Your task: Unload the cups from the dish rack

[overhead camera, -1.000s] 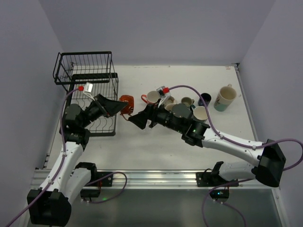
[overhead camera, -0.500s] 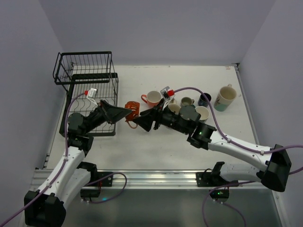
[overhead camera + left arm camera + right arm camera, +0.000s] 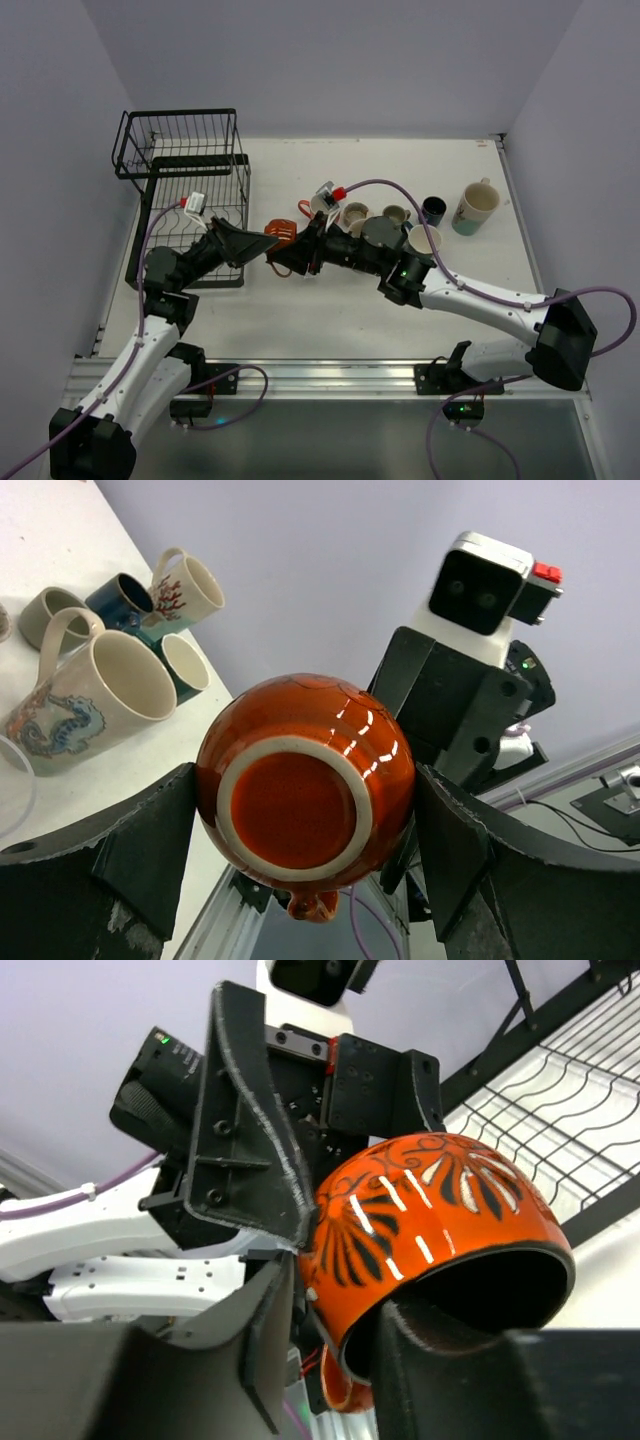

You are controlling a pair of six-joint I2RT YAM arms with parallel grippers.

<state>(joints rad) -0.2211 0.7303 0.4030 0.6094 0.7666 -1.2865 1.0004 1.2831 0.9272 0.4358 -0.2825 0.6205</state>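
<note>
An orange-red cup [image 3: 283, 233] with black and white markings hangs above the table between both arms, to the right of the dish rack [image 3: 190, 160]. My left gripper [image 3: 262, 242] is shut on it; in the left wrist view its fingers clamp the cup's round body [image 3: 305, 790] with the base facing the camera. My right gripper [image 3: 295, 252] meets it from the right. In the right wrist view one finger sits inside the cup's mouth [image 3: 440, 1210] and the other [image 3: 265, 1330] presses the outside wall, so the right gripper [image 3: 345, 1305] is shut on the rim.
Several cups stand on the table behind my right arm: a beige one [image 3: 355, 213], a grey one [image 3: 397, 213], a dark blue one [image 3: 434, 208], a tall cream mug [image 3: 477, 205] and a seahorse mug [image 3: 85, 705]. Rack wires [image 3: 560, 1110] lie behind the cup.
The left arm carried the orange-red cup to the right, away from the rack. The right gripper moved in to meet it and closed its fingers on the rim.
</note>
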